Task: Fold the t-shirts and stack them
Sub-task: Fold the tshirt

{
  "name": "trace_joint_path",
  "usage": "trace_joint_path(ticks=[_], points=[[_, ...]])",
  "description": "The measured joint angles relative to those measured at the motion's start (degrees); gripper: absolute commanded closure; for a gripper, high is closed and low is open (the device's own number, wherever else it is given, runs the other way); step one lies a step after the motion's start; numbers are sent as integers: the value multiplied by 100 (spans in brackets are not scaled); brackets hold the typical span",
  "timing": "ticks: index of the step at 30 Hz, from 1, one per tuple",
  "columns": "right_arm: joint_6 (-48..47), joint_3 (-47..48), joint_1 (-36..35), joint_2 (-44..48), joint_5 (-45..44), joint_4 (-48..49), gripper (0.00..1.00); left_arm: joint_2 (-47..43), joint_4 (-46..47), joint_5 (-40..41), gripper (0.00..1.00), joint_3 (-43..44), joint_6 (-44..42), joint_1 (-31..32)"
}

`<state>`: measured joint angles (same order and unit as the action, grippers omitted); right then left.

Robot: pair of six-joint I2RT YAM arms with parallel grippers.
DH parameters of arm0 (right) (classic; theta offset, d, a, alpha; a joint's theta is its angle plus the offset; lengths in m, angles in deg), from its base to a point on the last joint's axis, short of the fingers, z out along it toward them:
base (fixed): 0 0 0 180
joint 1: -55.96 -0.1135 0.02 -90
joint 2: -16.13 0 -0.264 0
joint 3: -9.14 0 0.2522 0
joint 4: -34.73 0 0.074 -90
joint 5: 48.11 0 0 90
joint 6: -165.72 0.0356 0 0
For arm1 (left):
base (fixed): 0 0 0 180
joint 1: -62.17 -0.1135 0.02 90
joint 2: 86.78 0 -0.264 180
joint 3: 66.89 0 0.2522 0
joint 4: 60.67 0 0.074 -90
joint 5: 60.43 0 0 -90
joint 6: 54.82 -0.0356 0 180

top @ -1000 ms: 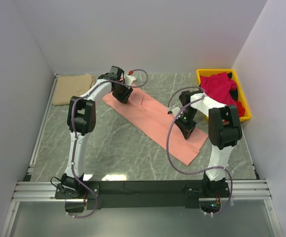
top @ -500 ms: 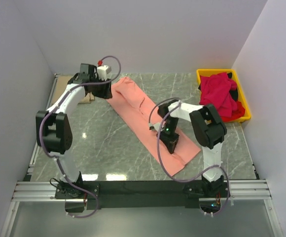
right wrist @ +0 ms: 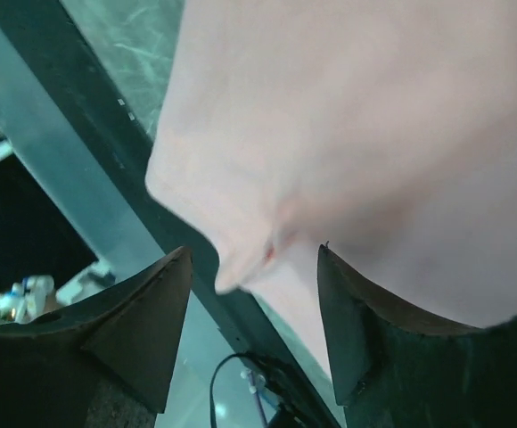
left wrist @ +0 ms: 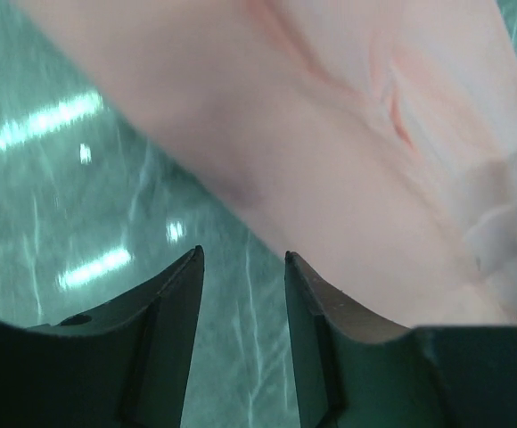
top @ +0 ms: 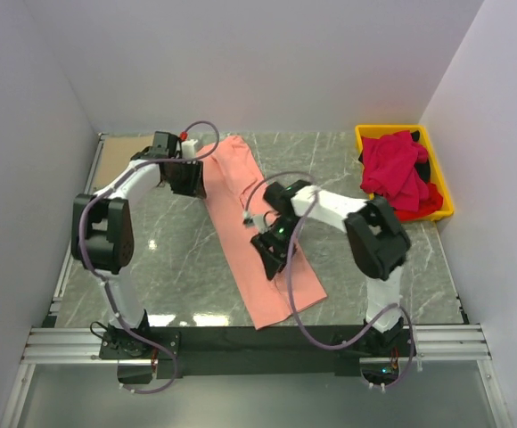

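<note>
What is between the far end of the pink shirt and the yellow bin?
Only bare table shows between the pink shirt and the yellow bin, as seen in the top view.

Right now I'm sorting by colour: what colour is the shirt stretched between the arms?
The shirt is salmon-pink, clearest in the top view.

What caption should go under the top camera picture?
Left gripper and right gripper at a long salmon-pink t-shirt on the table; crimson t-shirts heaped in the yellow bin.
</note>
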<state>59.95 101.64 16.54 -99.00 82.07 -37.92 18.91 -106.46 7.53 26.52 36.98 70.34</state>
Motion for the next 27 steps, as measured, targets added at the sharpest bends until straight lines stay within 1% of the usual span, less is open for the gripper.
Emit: trace_joint_path(ticks=[1, 4, 5, 6, 7, 8, 10, 11, 14, 15, 19, 22, 25, 27], points=[[-61, -28, 168, 219, -4, -4, 36, 173, -17, 20, 54, 192, 2, 37], [-232, -37, 675, 841, -44, -17, 46, 743, 26, 153, 55, 772, 0, 195], [-269, -37, 839, 1005, -90, -17, 53, 951, 39, 203, 56, 957, 0, 258], [-315, -37, 975, 1104, -140, -17, 57, 1154, 20, 249, 56, 1139, 0, 315], [-341, -37, 1067, 1143, -181, -20, 60, 1364, 7, 284, 57, 1327, 2, 367], [-354, -46, 1132, 1132, -223, -9, 68, 1539, 11, 321, 58, 1478, 13, 404], [-361, -122, 1207, 1016, -278, 50, 75, 1908, -61, 382, 59, 1792, 28, 476], [-350, -170, 1239, 966, -304, 68, 82, 2055, -68, 407, 59, 1921, 31, 507], [-332, -400, 1325, 859, -369, 164, 91, 2428, -179, 450, 59, 2433, 4, 599], [-319, -455, 1344, 857, -387, 175, 93, 2514, -197, 474, 59, 2590, -44, 623], [-295, -527, 1360, 859, -387, 339, 93, 3106, -435, 549, 58, 3534, -269, 811], [-293, -570, 1360, 831, -365, 455, 94, 3517, -514, 535, 56, 4216, -417, 957], [-289, -570, 1351, 684, -315, 538, 94, 3777, -527, 498, 52, 4660, -490, 1038], [-260, -570, 1318, 540, -295, 597, 94, 3862, -496, 446, 49, 4800, -560, 1067]])
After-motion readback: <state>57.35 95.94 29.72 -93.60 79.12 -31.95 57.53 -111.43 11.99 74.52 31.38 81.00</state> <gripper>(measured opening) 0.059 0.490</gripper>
